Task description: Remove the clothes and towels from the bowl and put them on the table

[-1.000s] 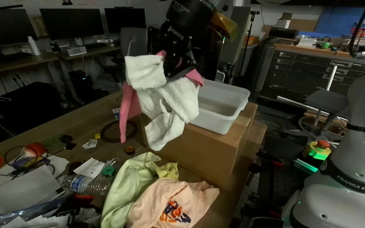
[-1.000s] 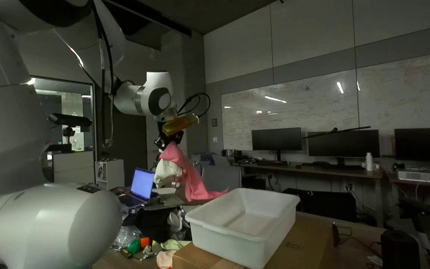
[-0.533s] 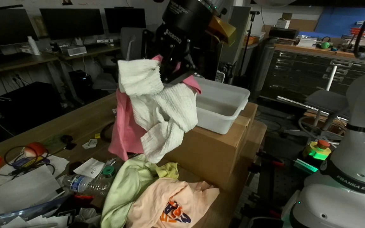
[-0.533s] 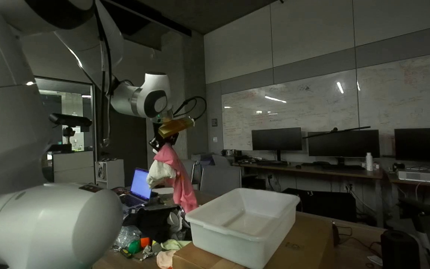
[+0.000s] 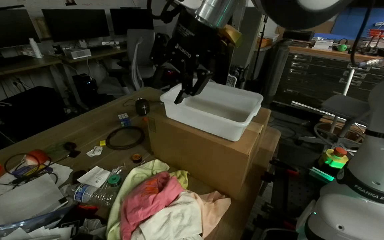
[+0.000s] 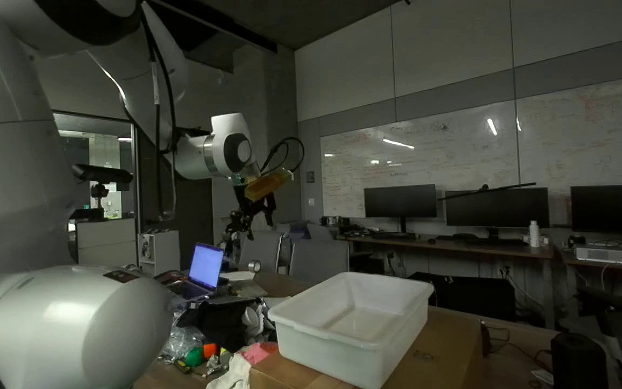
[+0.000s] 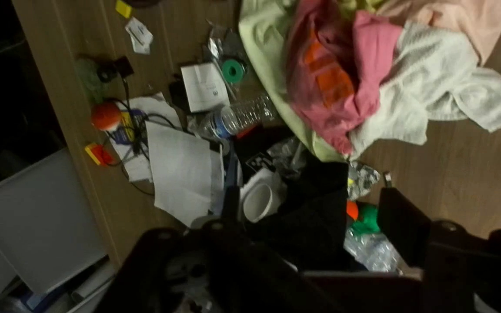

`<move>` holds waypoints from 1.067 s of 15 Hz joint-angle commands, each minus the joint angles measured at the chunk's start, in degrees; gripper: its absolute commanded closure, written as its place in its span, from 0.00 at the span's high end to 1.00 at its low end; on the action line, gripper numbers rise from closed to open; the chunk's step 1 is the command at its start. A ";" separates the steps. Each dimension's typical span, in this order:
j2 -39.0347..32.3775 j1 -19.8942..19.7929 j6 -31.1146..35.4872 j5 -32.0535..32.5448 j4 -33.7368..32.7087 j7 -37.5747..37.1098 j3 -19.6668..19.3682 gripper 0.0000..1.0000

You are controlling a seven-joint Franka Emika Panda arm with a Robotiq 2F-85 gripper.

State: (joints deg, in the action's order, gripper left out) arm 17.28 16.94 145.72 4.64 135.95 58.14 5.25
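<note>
Wrist view shows the pincer [image 7: 310, 195] spread wide, holding nothing; the heap of clothes [image 7: 370, 82] lies well below, past the fingertips [image 7: 398, 221].

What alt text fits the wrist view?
A crumpled pink cloth and rumpled white towel lie over pale green fabric and peach fabric on a cluttered brown wooden table. A clear plastic bottle and white paper lie nearby; the open, empty black gripper spans the bottom.

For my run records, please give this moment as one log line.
gripper: open, holding nothing | pink cloth: over green cloth, on table | white towel: over peach cloth | white tub: no cloth visible
</note>
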 commanded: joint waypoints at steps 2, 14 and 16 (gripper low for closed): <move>2.00 -9.07 -1.68 15.53 0.51 -13.86 2.38 1.00; 13.02 -12.29 -39.30 13.84 -0.78 -28.41 -3.47 1.00; 15.74 -12.04 -42.05 11.94 -0.13 -28.74 -5.25 1.00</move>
State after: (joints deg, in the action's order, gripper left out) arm 29.01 3.88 107.63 19.32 135.55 30.46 2.52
